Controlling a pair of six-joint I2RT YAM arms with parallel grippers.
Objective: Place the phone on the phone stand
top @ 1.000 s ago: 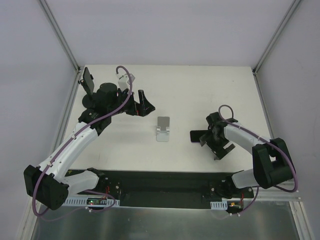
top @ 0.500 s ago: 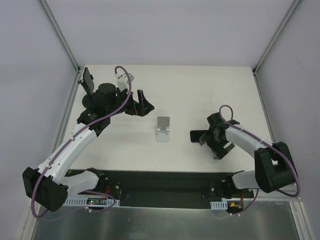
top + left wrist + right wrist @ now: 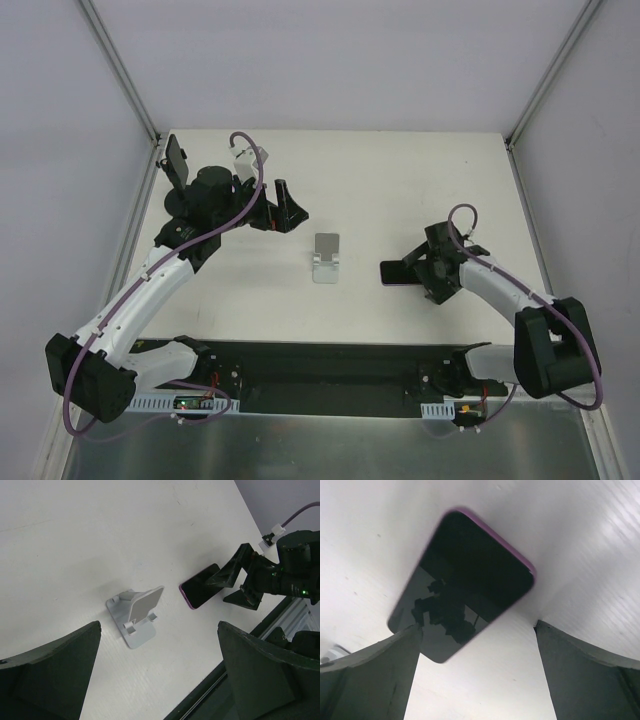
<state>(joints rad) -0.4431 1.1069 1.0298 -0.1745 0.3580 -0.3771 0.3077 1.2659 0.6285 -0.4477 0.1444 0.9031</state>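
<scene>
The phone (image 3: 397,272), dark with a pink rim, lies flat on the white table to the right of the stand. The light grey phone stand (image 3: 325,258) sits mid-table and is empty. My right gripper (image 3: 425,273) is open at the phone's right end, one finger on each side of it. In the right wrist view the phone (image 3: 465,580) lies just ahead of the open gripper (image 3: 477,675), and the left finger (image 3: 370,680) reaches its edge. My left gripper (image 3: 285,210) is open and empty, up and left of the stand. The left wrist view shows the stand (image 3: 137,612) and the phone (image 3: 202,586).
A black part of my left arm shows at the table's far left corner. The table's near edge borders a black base strip (image 3: 320,365). Metal frame posts (image 3: 120,70) rise at the back corners.
My right gripper has turned and shifted up, so its fingers now stand on either side of the phone's right end. The phone, stand and left arm have not moved.
</scene>
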